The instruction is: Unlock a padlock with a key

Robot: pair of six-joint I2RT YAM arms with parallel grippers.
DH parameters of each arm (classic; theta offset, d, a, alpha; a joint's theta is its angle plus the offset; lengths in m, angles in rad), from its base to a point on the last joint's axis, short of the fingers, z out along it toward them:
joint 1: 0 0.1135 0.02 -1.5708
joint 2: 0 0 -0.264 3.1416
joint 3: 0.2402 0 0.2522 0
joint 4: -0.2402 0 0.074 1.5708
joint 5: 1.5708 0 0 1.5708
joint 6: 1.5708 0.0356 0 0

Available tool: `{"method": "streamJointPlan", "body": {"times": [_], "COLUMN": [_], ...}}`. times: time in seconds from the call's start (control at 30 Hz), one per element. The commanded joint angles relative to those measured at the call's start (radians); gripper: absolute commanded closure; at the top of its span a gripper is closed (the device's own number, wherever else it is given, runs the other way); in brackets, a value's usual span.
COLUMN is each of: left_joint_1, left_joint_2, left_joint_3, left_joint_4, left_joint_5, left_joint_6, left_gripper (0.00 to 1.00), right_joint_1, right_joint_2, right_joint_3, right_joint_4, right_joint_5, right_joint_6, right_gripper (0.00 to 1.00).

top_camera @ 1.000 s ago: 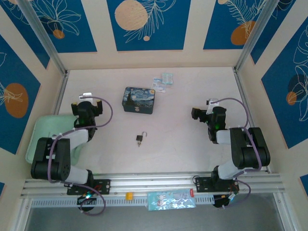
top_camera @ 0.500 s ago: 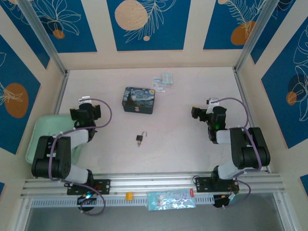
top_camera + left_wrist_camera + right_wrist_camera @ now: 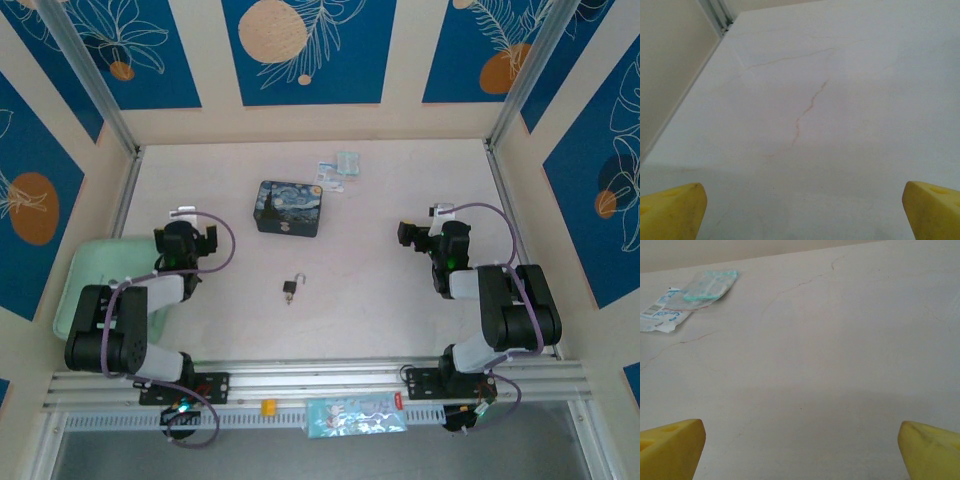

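Padlock (image 3: 290, 291), centre frame, shackle (image 3: 300, 279) apparently toward upper right, lying well apart between left gripper (image 3: 185, 238) and right gripper (image 3: 418, 236), both spread wide, empty.

The padlock (image 3: 292, 288) lies on the counter (image 3: 380, 290) about midway between the 2 arms, toward the near edge. Behind it, well apart, sits the tin box (image 3: 289, 208). Behind the tin and to its right, near the far wall, lie 2 overlapping packets (image 3: 340, 170). The left pincer (image 3: 185, 238) stands left of the padlock, the right pincer (image 3: 414, 236) well to its right. A tray (image 3: 85, 270) lies at the counter's left edge, partly under the left arm. On the rail before the counter rests a wrapped pack (image 3: 355, 415), a small block (image 3: 267, 407) left of it.
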Motion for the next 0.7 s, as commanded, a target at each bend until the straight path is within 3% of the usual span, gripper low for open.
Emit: {"method": "streamJointPlan", "body": {"times": [0.0, 0.17, 0.3, 0.67], "left_joint_1": [0.01, 0.015, 0.015, 0.015], "left_joint_2": [0.005, 0.047, 0.142, 0.138], "left_joint_3": [0.03, -0.01, -0.134, -0.109], "left_joint_4": [-0.008, 0.14, 0.469, 0.412], "left_joint_5": [0.106, 0.217, 0.26, 0.268], "left_joint_6": [-0.065, -0.043, -0.03, -0.025], "left_gripper": [0.01, 0.01, 0.01, 0.01], "right_joint_1": [0.004, 0.004, 0.004, 0.009], "right_joint_2": [-0.001, -0.001, -0.001, 0.0], "right_joint_3": [0.008, 0.008, 0.008, 0.009], "right_joint_4": [0.026, 0.027, 0.026, 0.026], "right_joint_5": [0.014, 0.014, 0.014, 0.02], "right_joint_6": [-0.017, -0.017, -0.017, -0.022], "right_gripper": [0.01, 0.01, 0.01, 0.01]}}
